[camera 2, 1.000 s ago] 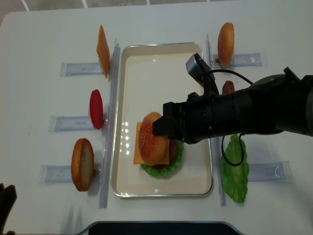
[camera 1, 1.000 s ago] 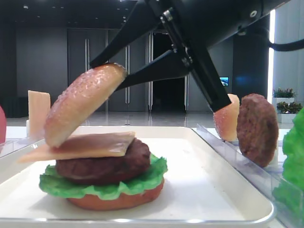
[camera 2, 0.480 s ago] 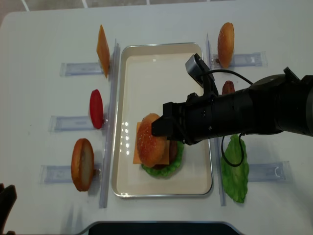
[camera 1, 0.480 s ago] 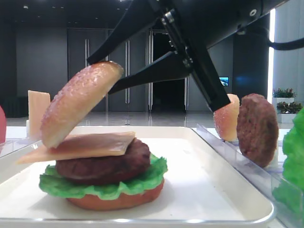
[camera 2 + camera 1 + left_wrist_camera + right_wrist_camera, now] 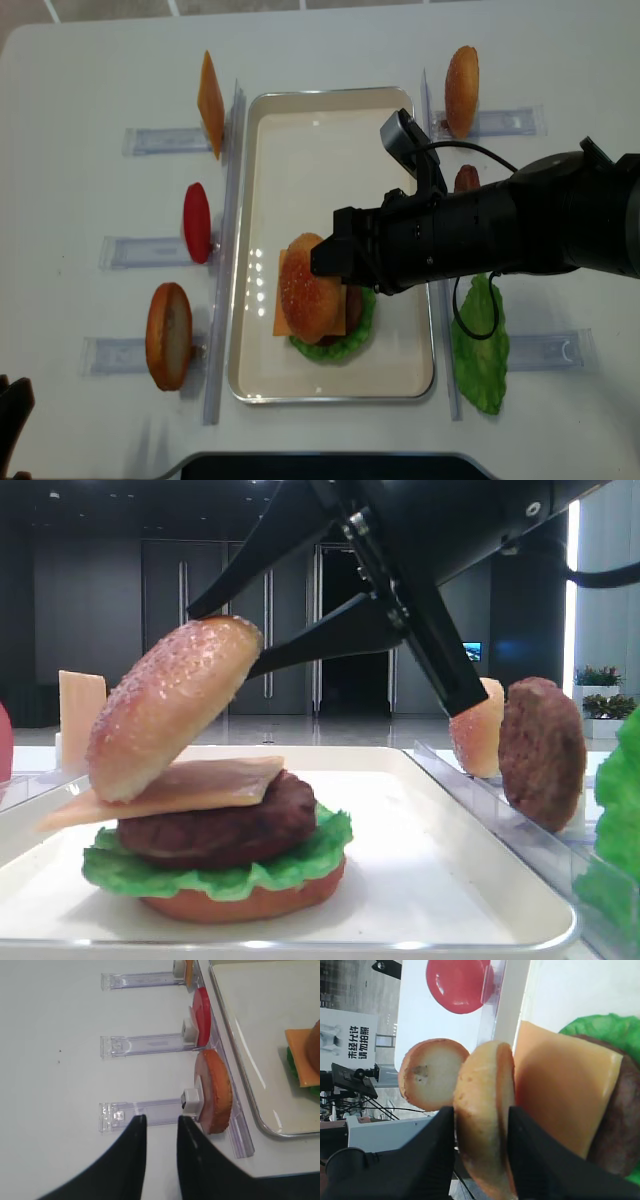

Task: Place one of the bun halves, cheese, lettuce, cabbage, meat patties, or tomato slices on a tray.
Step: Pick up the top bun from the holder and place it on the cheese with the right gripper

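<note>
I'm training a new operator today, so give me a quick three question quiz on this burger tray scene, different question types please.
1. True or false: the bun top lies flat and centred on the cheese.
2. Multiple choice: what sits directly under the cheese in the stack? A) lettuce B) meat patty C) tomato slice
3. Short answer: which tool is at the bun top, and where is the other one?

Key
1. False. It is tilted, its lower edge resting on the cheese.
2. B. The meat patty sits above the lettuce, all on the tray.
3. The right tool has a finger on each side of the bun top; the left tool hovers over the table beside the clear racks, off the tray.
</note>
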`<state>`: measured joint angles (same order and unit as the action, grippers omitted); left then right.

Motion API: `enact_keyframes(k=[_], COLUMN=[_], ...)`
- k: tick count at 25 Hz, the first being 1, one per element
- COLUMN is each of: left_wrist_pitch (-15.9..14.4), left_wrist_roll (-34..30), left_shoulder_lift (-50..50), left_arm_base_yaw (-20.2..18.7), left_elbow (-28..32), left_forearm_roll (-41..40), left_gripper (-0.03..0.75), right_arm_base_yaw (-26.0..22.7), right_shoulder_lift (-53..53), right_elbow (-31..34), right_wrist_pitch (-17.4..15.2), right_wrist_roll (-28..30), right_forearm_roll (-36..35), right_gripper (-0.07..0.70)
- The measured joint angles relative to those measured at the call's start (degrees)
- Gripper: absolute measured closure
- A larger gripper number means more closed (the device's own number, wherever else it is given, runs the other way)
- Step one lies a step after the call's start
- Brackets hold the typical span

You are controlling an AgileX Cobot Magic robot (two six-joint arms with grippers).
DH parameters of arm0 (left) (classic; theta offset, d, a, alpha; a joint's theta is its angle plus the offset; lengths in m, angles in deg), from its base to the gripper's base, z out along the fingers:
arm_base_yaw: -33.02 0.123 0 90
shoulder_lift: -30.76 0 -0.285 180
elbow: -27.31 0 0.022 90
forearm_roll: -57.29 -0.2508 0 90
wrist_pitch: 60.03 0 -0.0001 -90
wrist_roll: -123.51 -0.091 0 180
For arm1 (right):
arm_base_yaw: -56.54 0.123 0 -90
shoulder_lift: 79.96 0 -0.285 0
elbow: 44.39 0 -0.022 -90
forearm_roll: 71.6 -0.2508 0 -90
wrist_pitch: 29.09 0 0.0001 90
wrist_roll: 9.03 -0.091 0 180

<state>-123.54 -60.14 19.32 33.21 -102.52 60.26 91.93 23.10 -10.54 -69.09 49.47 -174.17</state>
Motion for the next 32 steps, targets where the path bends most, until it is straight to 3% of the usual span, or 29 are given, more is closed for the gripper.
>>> enact_keyframes(k=[8, 25, 32], left_wrist_pitch=[0.00, 0.00, 0.00], left_wrist_roll=[0.00, 0.00, 0.00], left_shoulder_lift=[0.00, 0.00, 0.00], left_arm_base_yaw=[0.00, 0.00, 0.00], left_elbow=[0.00, 0.00, 0.00], left_forearm_roll=[0.00, 0.58, 0.86], left_gripper=[0.557, 0.557, 0.557], right_arm_base_yaw=[0.00, 0.00, 0.00], right_shoulder_lift=[0.00, 0.00, 0.00], right_elbow=[0.00, 0.00, 0.00], right_wrist_pitch=[0.68, 1.78, 3.13], right_wrist_roll=[-0.28, -0.83, -0.88], right_forearm_roll=[0.00, 0.00, 0.12], right_gripper=[0.325, 0.146, 0.136])
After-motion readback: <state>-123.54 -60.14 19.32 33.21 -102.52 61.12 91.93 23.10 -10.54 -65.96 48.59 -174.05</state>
